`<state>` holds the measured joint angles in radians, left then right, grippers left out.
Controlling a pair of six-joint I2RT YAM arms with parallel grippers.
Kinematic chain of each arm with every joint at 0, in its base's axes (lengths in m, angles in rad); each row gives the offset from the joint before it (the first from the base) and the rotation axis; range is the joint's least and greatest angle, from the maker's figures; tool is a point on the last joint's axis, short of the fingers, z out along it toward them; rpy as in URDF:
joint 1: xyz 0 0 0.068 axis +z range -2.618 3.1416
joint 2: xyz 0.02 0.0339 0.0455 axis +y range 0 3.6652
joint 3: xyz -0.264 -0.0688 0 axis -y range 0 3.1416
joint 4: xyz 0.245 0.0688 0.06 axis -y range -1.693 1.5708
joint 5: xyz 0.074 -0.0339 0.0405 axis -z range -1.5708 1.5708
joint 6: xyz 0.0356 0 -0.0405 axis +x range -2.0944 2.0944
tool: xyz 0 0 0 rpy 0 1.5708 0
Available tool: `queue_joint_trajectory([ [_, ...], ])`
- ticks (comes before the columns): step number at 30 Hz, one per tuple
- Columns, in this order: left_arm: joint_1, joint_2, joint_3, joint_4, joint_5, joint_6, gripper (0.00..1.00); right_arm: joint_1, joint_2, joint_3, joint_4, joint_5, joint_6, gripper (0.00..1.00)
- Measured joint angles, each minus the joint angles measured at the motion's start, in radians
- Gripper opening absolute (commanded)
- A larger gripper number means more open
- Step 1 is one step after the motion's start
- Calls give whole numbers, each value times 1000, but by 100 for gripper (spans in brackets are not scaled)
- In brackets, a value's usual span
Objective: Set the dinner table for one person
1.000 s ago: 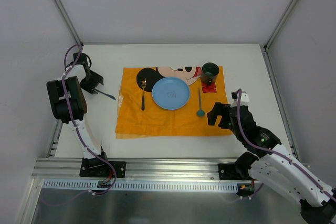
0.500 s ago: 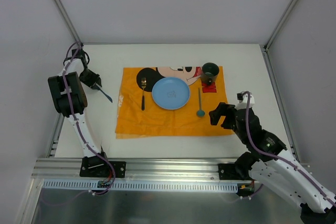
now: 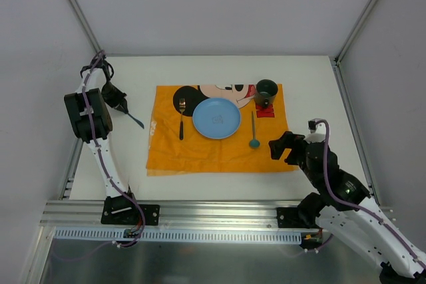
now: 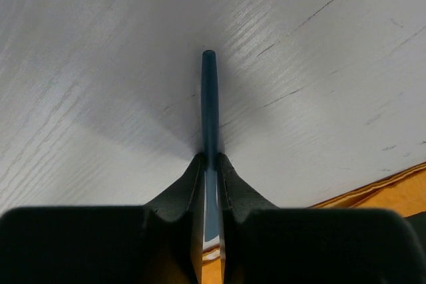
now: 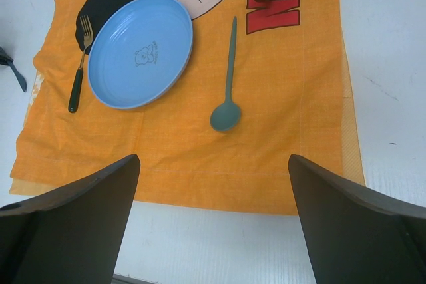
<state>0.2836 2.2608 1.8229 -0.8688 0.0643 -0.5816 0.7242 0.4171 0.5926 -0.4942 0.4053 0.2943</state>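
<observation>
The left gripper is clamped on a slim blue utensil, probably a knife, near the left edge of the dinner table. The utensil's long axis runs diagonally, with the free end pointing toward the orange placemat. The right gripper stands wide open above the placemat's near right corner.

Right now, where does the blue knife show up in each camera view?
Top external: the knife lies left of the orange mat, at the left pincer.
Left wrist: knife in the centre, clamped in the pincer and pointing away.
Right wrist: knife at the far left edge, beyond the fork.
Shared landmark: the orange mat.
</observation>
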Motion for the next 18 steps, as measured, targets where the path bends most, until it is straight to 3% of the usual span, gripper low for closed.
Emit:
queue_joint_trajectory([
  [7,-3,24,31,-33,8,16,0,0,-43,0,-27,4,0,99],
  [18,-108,-90,-111,8,-41,22,0,0,-43,0,-56,6,1,100],
])
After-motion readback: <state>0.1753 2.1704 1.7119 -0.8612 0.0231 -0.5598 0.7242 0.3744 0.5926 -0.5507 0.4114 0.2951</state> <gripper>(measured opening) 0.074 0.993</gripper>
